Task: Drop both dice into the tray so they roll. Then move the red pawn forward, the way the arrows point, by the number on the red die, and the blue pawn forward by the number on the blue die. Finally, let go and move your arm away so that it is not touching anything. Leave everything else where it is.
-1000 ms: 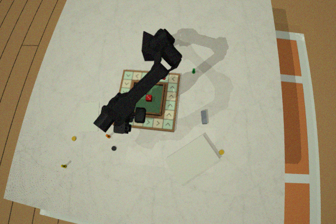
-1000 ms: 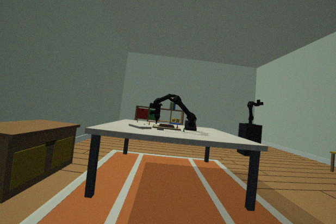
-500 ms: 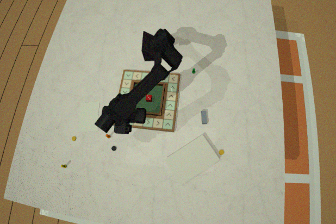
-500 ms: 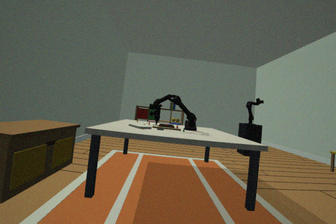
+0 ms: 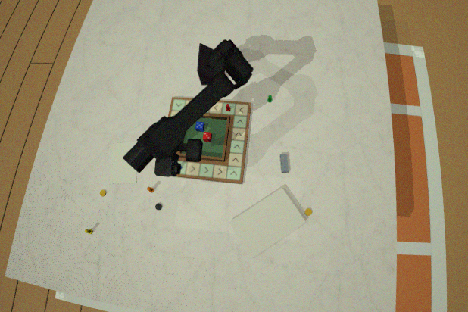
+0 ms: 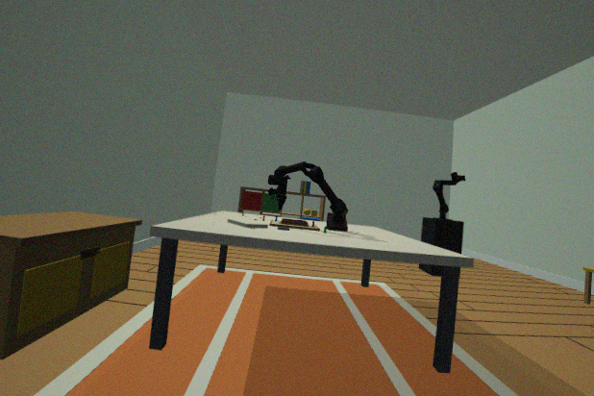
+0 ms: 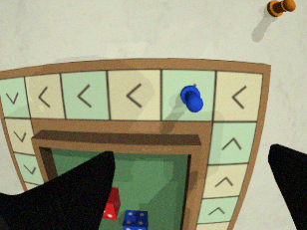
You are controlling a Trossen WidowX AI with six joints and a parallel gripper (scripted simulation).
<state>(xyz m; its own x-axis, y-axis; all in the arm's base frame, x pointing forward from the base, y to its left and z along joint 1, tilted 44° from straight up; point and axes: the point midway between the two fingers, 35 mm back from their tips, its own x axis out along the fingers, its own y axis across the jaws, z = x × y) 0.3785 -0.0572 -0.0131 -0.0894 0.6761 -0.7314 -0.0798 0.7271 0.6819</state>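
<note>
Blue pawn (image 7: 191, 99) hides most of its square's arrow; fingers spread wide, empty.

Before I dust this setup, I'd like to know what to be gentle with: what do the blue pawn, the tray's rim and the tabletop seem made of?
Blue pawn: probably glossy plastic or lacquered wood; its rounded head catches a highlight.
Tray's rim: likely wood, from its plain brown color.
Tabletop: pale with faint mottling, perhaps stone or laminate.

The arm arches forward, its fingers pointing down and spread wide.
</note>
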